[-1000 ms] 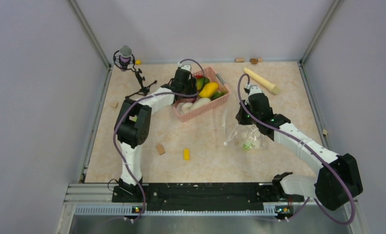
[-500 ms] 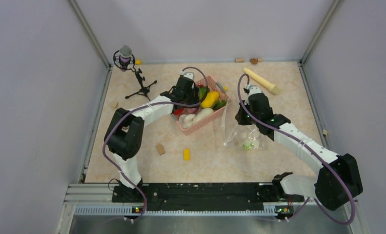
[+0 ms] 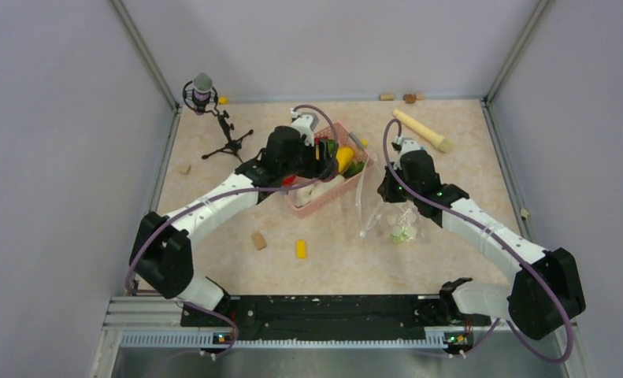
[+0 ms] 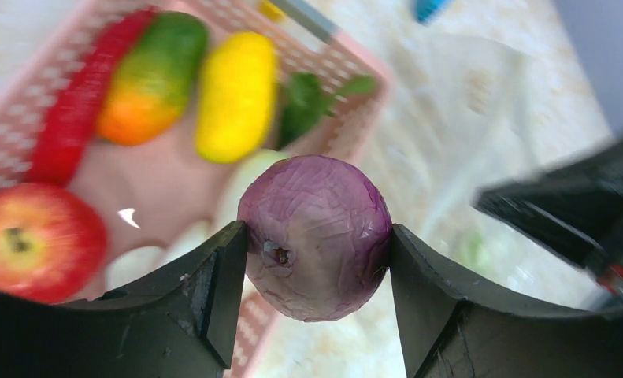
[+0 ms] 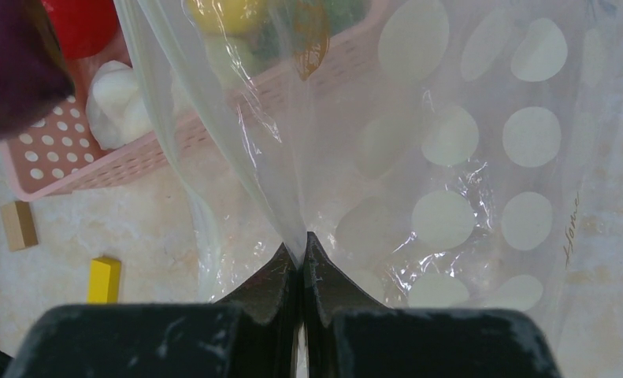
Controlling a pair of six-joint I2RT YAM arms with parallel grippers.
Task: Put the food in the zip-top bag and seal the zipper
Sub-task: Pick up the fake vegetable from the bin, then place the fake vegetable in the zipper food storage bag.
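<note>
My left hand grips the onion above the basket; my right hand is clenched on the bag edge just beside. Risk: the slack mouth may deflect the onion onto the bench.

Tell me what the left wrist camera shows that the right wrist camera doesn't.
Only the left wrist view: the left pincer clamping the purple onion, and the red chili in the pink basket. Only the right wrist view: the right pincer shut on the zip-top bag, its pale dots sharp, plus a yellow block and a tan block. Both: the basket, the yellow mango, white pieces and the bag. A purple blur in the right view's corner is probably the same onion.
</note>
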